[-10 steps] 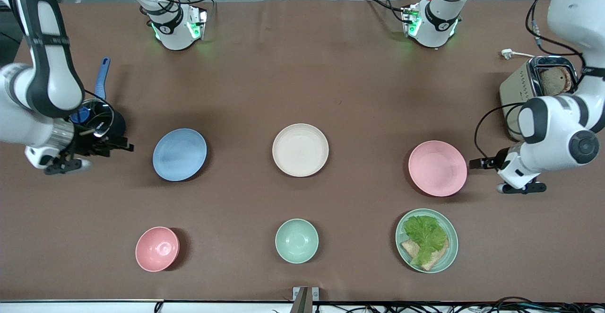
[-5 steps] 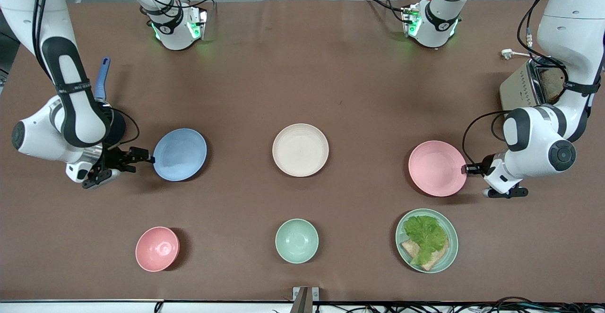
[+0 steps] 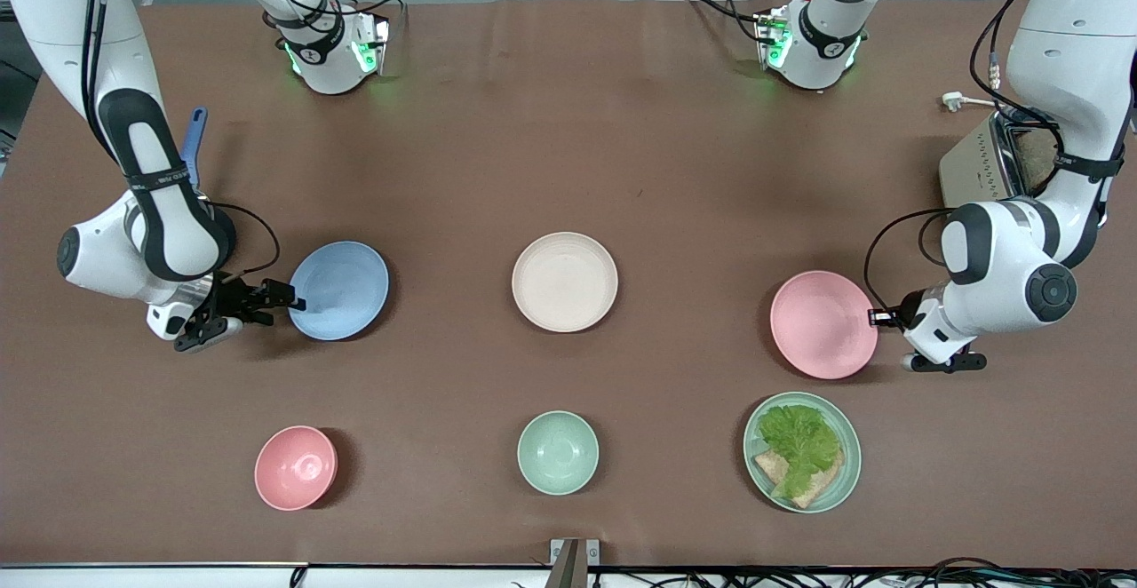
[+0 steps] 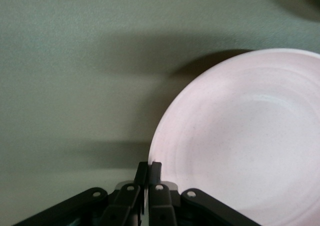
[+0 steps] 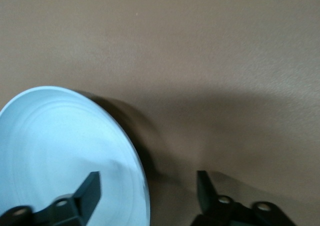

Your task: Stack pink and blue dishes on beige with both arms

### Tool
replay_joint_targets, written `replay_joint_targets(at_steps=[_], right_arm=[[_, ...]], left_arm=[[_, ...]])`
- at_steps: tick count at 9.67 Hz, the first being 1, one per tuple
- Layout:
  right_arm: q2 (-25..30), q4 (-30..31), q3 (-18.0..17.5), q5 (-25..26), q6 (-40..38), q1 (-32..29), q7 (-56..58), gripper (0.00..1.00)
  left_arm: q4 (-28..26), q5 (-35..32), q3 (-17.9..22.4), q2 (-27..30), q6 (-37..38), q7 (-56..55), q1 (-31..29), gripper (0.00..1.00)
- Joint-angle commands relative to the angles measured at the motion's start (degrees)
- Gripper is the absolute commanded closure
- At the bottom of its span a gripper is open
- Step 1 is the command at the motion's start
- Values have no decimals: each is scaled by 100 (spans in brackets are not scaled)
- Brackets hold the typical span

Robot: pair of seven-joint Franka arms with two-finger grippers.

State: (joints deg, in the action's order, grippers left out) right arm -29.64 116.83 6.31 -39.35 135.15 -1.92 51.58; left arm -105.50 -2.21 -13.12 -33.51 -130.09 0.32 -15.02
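The pale blue plate [image 3: 338, 290] lies toward the right arm's end of the table. My right gripper [image 3: 296, 298] is open and straddles the plate's rim: in the right wrist view one finger [image 5: 90, 186] is over the blue plate [image 5: 60, 146] and the other is over bare table. The beige plate [image 3: 565, 282] sits in the middle with nothing on it. Toward the left arm's end, my left gripper [image 3: 876, 317] is shut on the rim of the pale pink plate [image 3: 822, 324], which looks slightly tilted. The left wrist view shows the left gripper [image 4: 149, 168] pinching the pink plate [image 4: 240, 136].
Nearer the camera stand a deep pink bowl [image 3: 296, 467], a mint-green bowl [image 3: 558, 452] and a green plate with lettuce and bread [image 3: 802, 451]. A toaster [image 3: 995, 157] stands by the left arm. A blue-handled pan [image 3: 193, 146] lies partly hidden under the right arm.
My right gripper moved in from the table's end to the blue plate's rim. The left gripper closed in on the pink plate's rim, and the plate shifted slightly toward the camera.
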Motion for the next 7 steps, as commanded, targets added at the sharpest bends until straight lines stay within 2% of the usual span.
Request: replay_joint_targets(at_steps=[1,3,4,5,6,7], right_arm=[[90,199,-42,-274,99,16,195,33],[82,208,-42,-441,64,60,195,45],[81,208,-42,-450,47,69,186,58],[81,200,-42,-459,-14,52,177,84],[90,182,-34,-459,-85,34,169,99],[90,156,-34,-459,-181,34,160,99]], left_arm=[[21,202,-224,-68,9,-14,-27,100],[56,710,-602,597,1015,-110,-18,100],[56,965,-874,827,1351,-529,17,100],[48,994,-1276,907,1450,-1211,34,100],[47,959,-1733,873,1408,-2123,87,100],[56,916,-1938,821,1277,-2811,392,100]])
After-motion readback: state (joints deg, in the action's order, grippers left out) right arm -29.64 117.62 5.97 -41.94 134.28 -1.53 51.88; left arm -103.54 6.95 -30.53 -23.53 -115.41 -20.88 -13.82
